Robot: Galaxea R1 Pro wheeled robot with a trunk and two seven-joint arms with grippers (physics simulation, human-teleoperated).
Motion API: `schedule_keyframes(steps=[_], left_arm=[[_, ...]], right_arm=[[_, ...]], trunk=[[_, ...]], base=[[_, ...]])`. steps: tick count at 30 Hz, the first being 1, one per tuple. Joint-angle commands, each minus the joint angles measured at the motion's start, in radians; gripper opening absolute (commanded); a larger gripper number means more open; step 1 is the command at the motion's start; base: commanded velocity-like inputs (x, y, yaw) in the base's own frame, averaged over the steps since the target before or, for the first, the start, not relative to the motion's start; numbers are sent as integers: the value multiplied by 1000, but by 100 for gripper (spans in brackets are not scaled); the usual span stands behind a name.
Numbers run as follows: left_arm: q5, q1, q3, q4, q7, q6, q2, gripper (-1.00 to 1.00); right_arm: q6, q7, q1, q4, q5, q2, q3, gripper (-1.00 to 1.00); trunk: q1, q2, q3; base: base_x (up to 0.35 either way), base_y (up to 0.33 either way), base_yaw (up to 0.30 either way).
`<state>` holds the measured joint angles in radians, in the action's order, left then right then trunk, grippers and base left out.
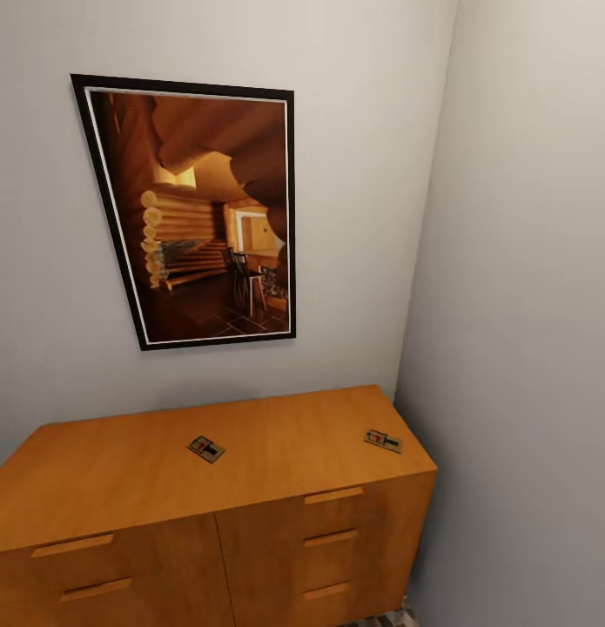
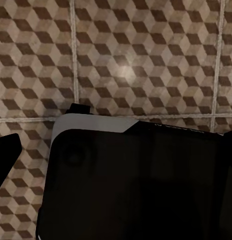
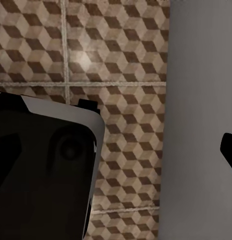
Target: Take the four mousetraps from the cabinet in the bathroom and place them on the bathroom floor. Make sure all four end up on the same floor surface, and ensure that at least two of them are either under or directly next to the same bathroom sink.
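Mousetraps, two of them in sight, lie flat on the top of the low, wide orange-brown wooden cabinet (image 1: 102, 479): one small tan board with dark wire and a red mark (image 1: 206, 448) rests near the middle of that top, and a second like it (image 1: 383, 440) sits close to the cabinet's right end, just short of the side wall. The two are well apart. The other two traps cannot be seen here.

Above the cabinet hangs a black-framed picture of a log-cabin interior (image 1: 198, 213) on the pale grey wall. At the cabinet's lower right corner a sliver of the cube-patterned tiled bathroom floor (image 1: 389, 620) shows, and both wrist views look down on the same brown, beige and cream tiles (image 2: 146, 50), each past a dark body with a pale edge.

Neither claw can be judged: a dark tip juts in at an edge of each wrist view, but whether the fingers are spread or clenched I cannot tell, and nothing appears to be carried.

I judge the robot to be at the approach stage, facing the cabinet with both arms down. The next move likely calls for raising an arm over the cabinet top and lowering onto the nearer trap, with a careful pinch since the board is thin and flat.
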<state>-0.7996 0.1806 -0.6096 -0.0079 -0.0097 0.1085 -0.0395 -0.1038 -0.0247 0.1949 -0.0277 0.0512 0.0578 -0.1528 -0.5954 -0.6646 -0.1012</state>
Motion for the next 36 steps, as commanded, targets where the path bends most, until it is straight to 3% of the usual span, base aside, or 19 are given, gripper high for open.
schedule_keyframes(steps=[1, 36], left_arm=[[-9, 1, -8, 1, -1, 3, 0, 100], [-9, 1, -8, 1, -1, 3, 0, 100]], right_arm=[[-5, -2, 1, -3, 5, 0, -4, 100], [1, -10, 1, -3, 0, -8, 1, 100]], trunk=[[0, -1, -2], [0, -1, -2]], base=[[0, 0, 0], [0, 0, 0]])
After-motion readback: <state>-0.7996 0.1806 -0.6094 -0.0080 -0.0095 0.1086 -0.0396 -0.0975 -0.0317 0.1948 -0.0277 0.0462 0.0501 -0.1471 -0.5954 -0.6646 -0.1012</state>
